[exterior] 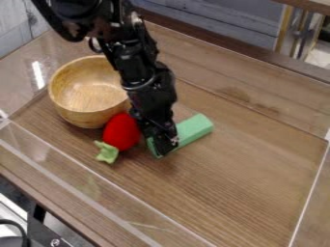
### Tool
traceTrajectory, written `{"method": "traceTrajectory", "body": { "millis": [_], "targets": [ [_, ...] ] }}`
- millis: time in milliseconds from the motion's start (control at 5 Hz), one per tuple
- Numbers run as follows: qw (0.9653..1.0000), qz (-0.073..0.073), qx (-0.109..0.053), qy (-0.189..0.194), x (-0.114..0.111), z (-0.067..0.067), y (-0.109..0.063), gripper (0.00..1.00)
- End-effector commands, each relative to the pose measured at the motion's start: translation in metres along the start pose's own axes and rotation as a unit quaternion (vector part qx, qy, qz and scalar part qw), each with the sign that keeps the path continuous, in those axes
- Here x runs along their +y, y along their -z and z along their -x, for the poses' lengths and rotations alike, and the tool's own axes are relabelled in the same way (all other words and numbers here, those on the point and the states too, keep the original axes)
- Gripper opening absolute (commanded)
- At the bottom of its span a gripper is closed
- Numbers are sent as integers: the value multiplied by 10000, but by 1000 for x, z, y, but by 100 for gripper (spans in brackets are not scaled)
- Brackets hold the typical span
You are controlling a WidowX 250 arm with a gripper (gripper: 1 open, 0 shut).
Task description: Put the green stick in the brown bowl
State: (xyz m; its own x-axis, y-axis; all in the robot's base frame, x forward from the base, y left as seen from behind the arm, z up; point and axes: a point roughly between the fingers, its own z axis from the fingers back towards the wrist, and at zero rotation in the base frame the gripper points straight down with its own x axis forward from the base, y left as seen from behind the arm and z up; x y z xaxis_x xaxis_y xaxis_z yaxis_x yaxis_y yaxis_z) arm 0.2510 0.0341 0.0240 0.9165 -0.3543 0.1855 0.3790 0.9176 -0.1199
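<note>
The green stick [194, 128] is a flat light-green bar lying slantwise at the table's middle, right of the arm. My gripper [161, 146] points down and is shut on the stick's near left end, which the fingers hide. I cannot tell whether the stick rests on the table or is just off it. The brown bowl [75, 114] stands to the left with nothing inside it, a short way from the gripper.
A red round toy fruit [123, 131] with a green leafy stem [103, 150] sits between the bowl and the gripper, touching or nearly touching the fingers. Clear plastic walls [307, 207] border the wooden table [245, 193].
</note>
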Motion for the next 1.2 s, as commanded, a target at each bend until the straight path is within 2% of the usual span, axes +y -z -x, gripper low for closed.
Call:
{"method": "traceTrajectory", "body": {
  "millis": [0,200,400,600,1000],
  "targets": [
    [9995,-178,-155,-194,14,-9,-4,0],
    [9988,-219,-173,-410,21,-12,0,0],
    [9959,-293,-214,-826,17,-11,-2,0],
    [9914,-351,-245,-1237,12,-10,-4,0],
    [9871,-363,-233,-1541,-5,-23,6,0]
  ]
}}
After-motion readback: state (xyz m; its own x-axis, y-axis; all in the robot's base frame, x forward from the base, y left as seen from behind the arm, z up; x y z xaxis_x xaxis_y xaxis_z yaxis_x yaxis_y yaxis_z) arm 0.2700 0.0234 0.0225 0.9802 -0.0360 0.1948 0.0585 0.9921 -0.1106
